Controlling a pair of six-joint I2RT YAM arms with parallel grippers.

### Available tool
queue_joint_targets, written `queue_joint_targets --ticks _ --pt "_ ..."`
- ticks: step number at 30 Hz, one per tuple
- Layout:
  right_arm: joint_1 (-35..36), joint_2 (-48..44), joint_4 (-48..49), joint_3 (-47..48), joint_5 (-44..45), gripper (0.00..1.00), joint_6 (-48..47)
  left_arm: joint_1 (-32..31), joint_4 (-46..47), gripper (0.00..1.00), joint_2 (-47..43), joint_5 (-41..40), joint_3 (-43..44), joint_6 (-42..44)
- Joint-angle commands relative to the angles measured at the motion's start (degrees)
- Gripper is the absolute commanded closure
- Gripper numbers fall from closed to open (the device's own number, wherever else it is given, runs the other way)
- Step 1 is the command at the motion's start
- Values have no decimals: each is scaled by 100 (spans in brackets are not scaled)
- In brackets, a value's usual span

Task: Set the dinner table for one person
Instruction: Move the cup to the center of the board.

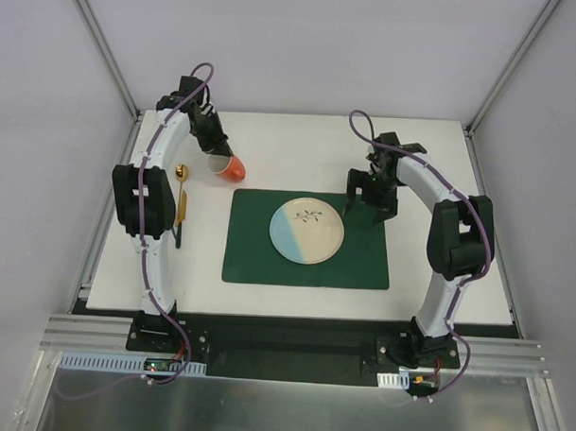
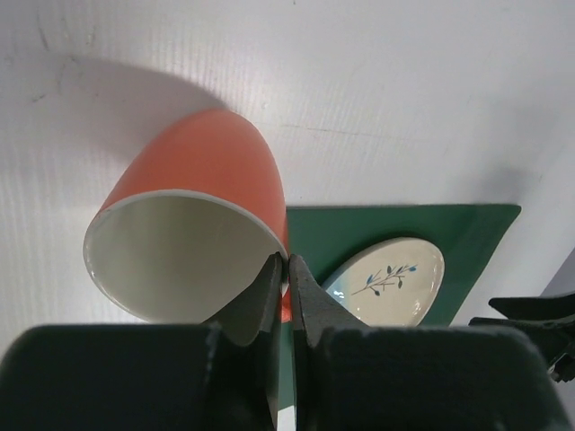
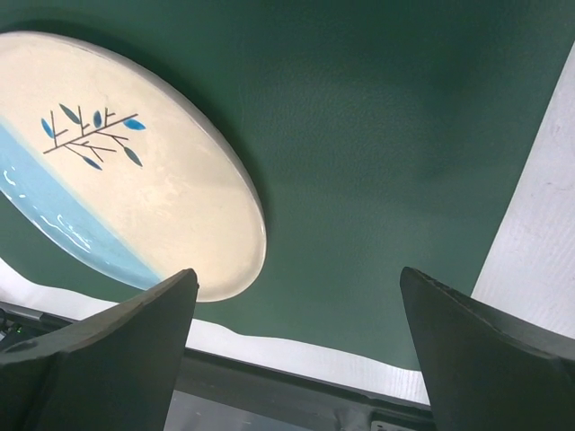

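My left gripper [image 1: 217, 154] is shut on the rim of an orange cup [image 1: 229, 168] with a white inside, held tilted on its side over the white dinner table [image 1: 441, 164] at the back left. In the left wrist view the fingers [image 2: 287, 262] pinch the cup's [image 2: 202, 171] wall. A cream and pale blue plate [image 1: 306, 230] with a twig pattern lies on the dark green placemat [image 1: 362, 265]. My right gripper [image 1: 372, 204] is open and empty, just above the placemat [image 3: 386, 135] to the right of the plate [image 3: 117, 171].
A gold spoon [image 1: 182, 174], another gold utensil [image 1: 183, 205] and a dark utensil [image 1: 179, 232] lie in a line on the table left of the placemat, beside the left arm. Grey walls enclose the table on three sides.
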Motion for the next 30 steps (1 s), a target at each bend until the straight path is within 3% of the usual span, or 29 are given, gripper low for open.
queue_joint_targets --ticks 1,21,24,30 --pt "31 -11 -162 238 78 1 14 -166 21 99 147 298 -31 127" --pt "31 -91 -215 255 139 1 14 -262 21 94 754 236 135 162" --pt "31 -73 -206 238 139 1 5 -271 21 85 754 245 127 162" --pt "31 -73 -206 203 139 1 -12 -280 21 51 711 201 126 171"
